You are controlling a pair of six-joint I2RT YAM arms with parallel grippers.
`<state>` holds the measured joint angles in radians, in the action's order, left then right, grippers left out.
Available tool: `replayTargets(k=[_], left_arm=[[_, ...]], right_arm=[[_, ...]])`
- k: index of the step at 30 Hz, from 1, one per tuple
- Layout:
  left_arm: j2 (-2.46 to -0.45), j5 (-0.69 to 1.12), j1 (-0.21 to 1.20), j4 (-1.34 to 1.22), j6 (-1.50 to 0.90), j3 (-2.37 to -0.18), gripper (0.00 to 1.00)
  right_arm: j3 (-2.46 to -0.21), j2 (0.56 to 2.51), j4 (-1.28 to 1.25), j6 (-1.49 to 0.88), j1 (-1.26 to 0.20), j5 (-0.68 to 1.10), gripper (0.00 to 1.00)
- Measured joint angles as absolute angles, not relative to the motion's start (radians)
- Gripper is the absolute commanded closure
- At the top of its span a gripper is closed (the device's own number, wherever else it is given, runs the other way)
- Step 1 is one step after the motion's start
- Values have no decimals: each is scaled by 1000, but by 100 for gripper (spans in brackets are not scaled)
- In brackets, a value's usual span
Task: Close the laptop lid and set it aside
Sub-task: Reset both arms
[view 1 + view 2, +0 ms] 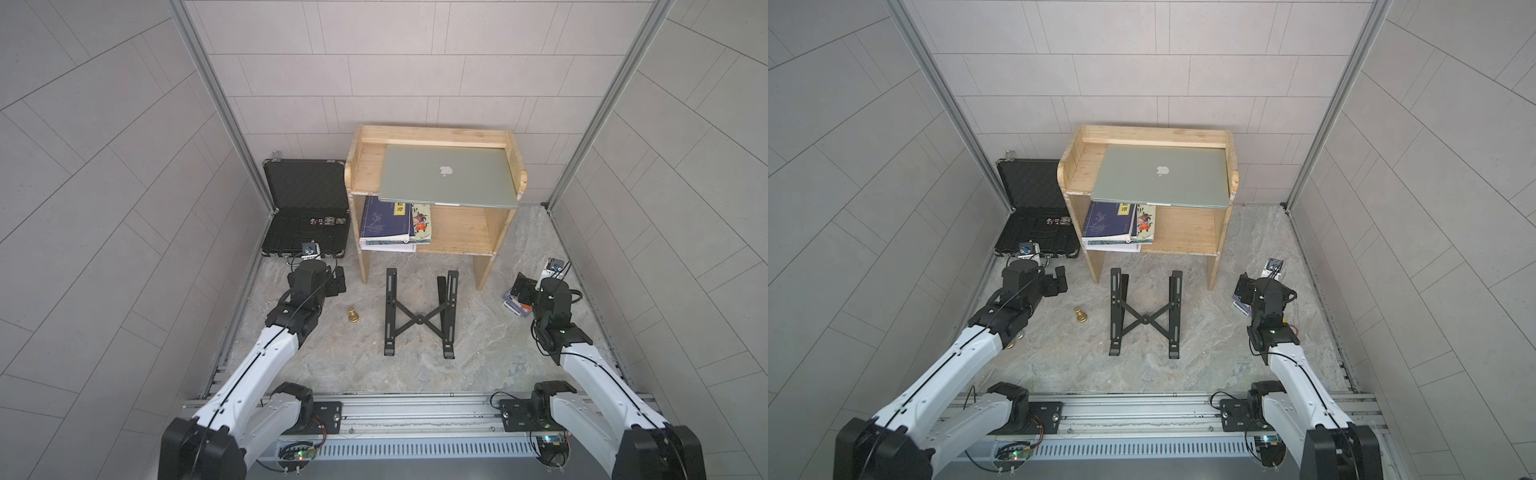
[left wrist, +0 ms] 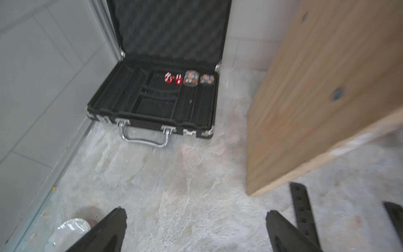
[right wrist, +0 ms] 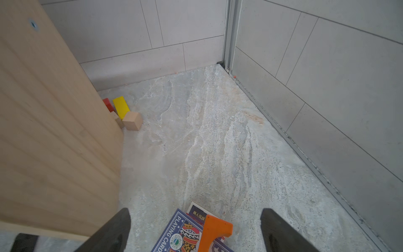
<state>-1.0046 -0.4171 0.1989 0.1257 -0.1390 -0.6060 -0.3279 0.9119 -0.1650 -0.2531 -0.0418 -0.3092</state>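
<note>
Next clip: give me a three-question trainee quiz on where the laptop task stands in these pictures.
1. True or false: the thin silver-grey aluminium laptop lies shut on top of the pale wooden shelf unit.
2. What lies in front of the shelf unit, carrying nothing? A) a black folding metal laptop stand B) a red plastic bucket C) a glass bowl
3. Fill in: the open black foam-lined briefcase sits beside the shelf unit, on the ____ arm's side.
Key: 1 true; 2 A; 3 left.

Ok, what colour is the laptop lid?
The laptop lid is silver-grey with a white logo, clearest in a top view.
</note>
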Motion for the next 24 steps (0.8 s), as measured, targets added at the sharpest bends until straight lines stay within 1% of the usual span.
replayTargets(k=[4,7,13,16,17,19,24], left_arm=[[-1117,-373,108,-18,-139,-538,0],[-1202,-347,73,-182,-126,-480,0],[-1389,-267,59,-482,-73,-426,0],[-1471,-224,58,-681,-49,-385,0],[-1504,-214,58,-741,-42,-371,0],[-1548,-197,58,-771,-33,-365,0],[-1549,-165,45,-748,-28,-423,0]], right_arm=[[-280,1045,-338,-223,-42,-315,3],[-282,1156,-477,-188,-42,-300,3],[-299,1361,-726,-114,-44,-249,4],[-291,1455,-854,-89,-47,-229,3],[-287,1485,-893,-84,-46,-224,1],[-289,1544,-952,-72,-47,-219,0],[-364,1554,-909,-68,-41,-215,0]])
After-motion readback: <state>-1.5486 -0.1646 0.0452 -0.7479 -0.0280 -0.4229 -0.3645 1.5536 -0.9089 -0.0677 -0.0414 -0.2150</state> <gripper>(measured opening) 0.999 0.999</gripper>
